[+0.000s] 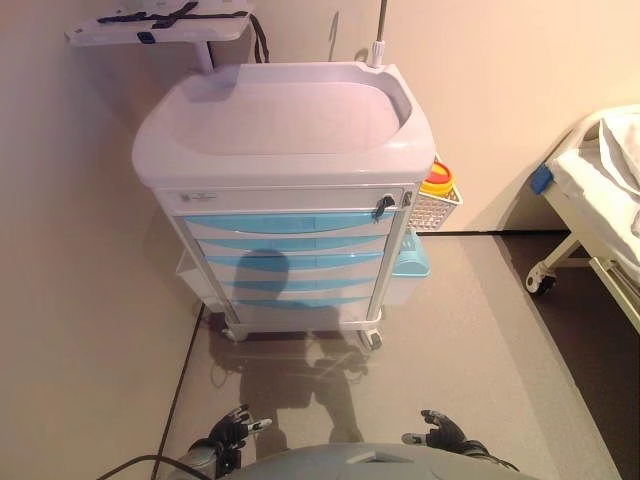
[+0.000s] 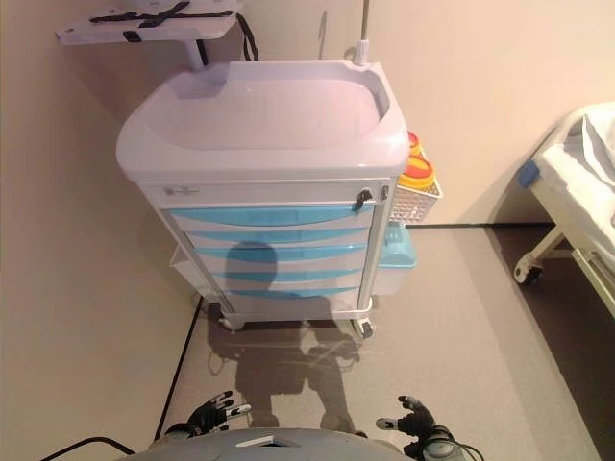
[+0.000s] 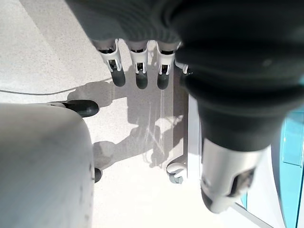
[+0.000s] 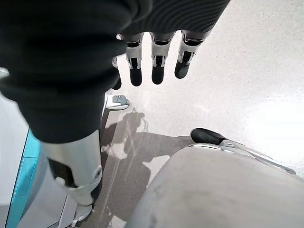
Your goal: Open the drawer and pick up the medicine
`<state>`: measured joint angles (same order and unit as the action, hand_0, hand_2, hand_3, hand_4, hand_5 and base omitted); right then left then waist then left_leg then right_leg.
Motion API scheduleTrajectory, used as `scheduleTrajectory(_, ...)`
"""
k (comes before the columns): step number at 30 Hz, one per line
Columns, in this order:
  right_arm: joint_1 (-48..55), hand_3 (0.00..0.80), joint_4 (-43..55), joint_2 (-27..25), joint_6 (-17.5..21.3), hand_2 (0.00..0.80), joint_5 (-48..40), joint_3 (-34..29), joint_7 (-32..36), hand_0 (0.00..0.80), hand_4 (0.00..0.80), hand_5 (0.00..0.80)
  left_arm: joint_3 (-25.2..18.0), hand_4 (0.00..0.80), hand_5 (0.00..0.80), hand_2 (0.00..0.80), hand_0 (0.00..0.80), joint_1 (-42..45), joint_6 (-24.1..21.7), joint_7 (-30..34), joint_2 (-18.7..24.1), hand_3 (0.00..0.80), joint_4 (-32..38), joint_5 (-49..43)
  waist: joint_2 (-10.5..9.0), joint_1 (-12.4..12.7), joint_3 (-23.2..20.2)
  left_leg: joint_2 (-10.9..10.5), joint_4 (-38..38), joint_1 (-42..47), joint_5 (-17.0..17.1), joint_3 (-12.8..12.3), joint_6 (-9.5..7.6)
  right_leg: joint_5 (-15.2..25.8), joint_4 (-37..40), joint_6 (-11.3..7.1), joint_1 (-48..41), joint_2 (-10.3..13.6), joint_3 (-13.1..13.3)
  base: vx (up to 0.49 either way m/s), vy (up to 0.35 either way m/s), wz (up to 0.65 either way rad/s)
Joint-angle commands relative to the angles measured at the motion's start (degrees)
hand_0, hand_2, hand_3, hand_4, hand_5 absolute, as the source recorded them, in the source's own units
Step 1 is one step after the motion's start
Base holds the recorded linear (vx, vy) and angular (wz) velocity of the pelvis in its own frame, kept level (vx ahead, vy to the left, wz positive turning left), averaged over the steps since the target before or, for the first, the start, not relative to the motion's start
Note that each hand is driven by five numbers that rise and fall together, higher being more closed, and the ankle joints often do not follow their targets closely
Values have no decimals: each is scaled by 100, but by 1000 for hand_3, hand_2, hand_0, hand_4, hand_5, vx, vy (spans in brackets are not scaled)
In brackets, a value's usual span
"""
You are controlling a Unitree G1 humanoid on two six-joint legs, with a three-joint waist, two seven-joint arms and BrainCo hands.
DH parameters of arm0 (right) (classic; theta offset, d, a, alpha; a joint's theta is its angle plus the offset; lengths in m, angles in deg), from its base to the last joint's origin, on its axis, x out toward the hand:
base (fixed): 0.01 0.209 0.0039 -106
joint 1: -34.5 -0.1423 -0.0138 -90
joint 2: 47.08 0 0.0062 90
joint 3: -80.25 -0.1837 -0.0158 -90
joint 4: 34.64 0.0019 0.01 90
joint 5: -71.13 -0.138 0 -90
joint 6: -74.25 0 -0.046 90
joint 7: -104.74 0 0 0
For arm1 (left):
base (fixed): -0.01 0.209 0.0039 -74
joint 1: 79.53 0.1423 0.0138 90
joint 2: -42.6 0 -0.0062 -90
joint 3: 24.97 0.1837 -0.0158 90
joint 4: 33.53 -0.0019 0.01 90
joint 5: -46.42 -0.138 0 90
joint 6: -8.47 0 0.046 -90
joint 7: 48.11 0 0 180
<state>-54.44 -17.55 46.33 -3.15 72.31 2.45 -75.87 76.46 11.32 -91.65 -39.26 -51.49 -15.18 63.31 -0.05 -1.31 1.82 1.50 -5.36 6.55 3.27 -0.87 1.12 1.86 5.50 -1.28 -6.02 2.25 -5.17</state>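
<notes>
Left eye view: a white plastic medical cart (image 1: 290, 180) with a stack of light-blue drawer fronts standing against the beige wall, all drawers closed — top blue drawer (image 1: 285, 222) flush with the frame, a dark key lock (image 1: 384, 207) at its right end. Medicine not visible anywhere; cannot tell where it is. White moulded tabletop (image 1: 280, 118) of the cart with a raised rim. On the cart's right side a white wire basket (image 1: 435, 210) holding a yellow container with a red lid (image 1: 437, 180), and under it a light-blue bin (image 1: 411, 260). Low in the view, well apart from the cart, left robot hand (image 1: 234, 427) and right robot hand (image 1: 439, 431), both above the grey floor (image 1: 480, 340). At the right edge, a white hospital bed on wheels (image 1: 590, 210).

Right eye view: same scene, plus a white side shelf with black straps (image 2: 144, 21) behind the cart at upper left.

Left wrist view: fingers (image 3: 138, 64) of the left robot hand straight and spread, holding nothing — a white castor wheel (image 3: 176, 172) of the cart past them.

Right wrist view: fingers (image 4: 158, 59) of the right robot hand also straight, wide, empty, over the floor.
</notes>
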Motion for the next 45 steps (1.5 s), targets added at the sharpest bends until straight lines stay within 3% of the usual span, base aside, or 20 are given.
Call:
scheduleTrajectory(1,-383,0,-93,19,100,0,7,145,57,0,0,0,-21,0,0,0,0,-404,-169,-83,-54,0,-315,-148,-132,64,133,-372,36,108,-649,-277,-240,-70,-79,-279,-52,7,-175,0,0,0)
scheduleTrajectory(9,-375,0,-95,10,103,0,-17,180,79,0,0,0,-3,0,0,0,0,-408,-195,-365,-38,0,-319,-159,-141,73,151,-375,36,122,-648,-273,-241,-84,-91,-275,-66,6,-187,9,-1,0)
scheduleTrajectory(17,-304,0,-142,32,149,0,-52,156,90,0,0,0,-224,0,0,0,0,-370,-37,-1178,-14,0,-463,-261,-158,59,167,-396,36,145,-638,-259,-250,-87,-112,-271,-65,2,-148,73,4,-1)
scheduleTrajectory(23,-315,0,-66,-92,197,0,-123,219,127,0,0,0,-317,0,0,0,0,-496,-183,-1279,69,0,-340,203,-109,33,394,-415,180,-85,-629,-267,-275,-132,-348,-259,220,67,-116,10,46,-4)
scheduleTrajectory(27,-536,0,128,-254,158,0,-315,280,92,0,0,0,-319,0,0,0,0,-797,-452,-1256,115,0,-199,779,-17,-43,763,-453,596,-566,-675,-310,-360,-217,-870,-196,802,163,-38,-107,99,-11)
scheduleTrajectory(30,-787,0,310,-368,211,0,-470,355,15,0,0,0,-305,0,0,0,0,-1189,-761,-1263,139,0,10,1150,-5,-137,1286,-483,1220,-1210,-730,-399,-414,-298,-1489,-165,1472,230,94,-213,86,-16)
scheduleTrajectory(34,-918,0,387,-401,193,0,-553,420,-14,0,0,0,-278,0,0,0,0,-1384,-912,-1255,174,0,108,1285,-36,-165,1473,-480,1549,-1582,-771,-464,-444,-306,-1752,-158,1852,251,172,-128,43,-17)
scheduleTrajectory(36,-1086,0,531,-468,132,0,-700,492,-94,0,0,0,-306,0,0,0,0,-1697,-1194,-1207,223,0,426,1614,-113,-241,1753,-476,2071,-2168,-869,-604,-512,-252,-2109,-152,2500,256,383,-188,120,-14)
scheduleTrajectory(40,-1142,0,652,-541,80,0,-796,511,-142,0,0,0,-378,0,0,0,0,-1969,-1299,-1219,291,0,818,2050,-202,-344,1966,-389,2516,-2628,-1012,-790,-542,-169,-2261,-163,2948,211,573,-98,85,-29)
scheduleTrajectory(45,-1220,0,598,-558,108,0,-961,552,-191,0,0,0,-490,0,0,0,0,-2714,-1551,-749,540,0,1206,2971,-408,-516,2210,-259,3140,-3199,-1285,-971,-570,-75,-2398,-165,3386,120,746,-65,39,-29)
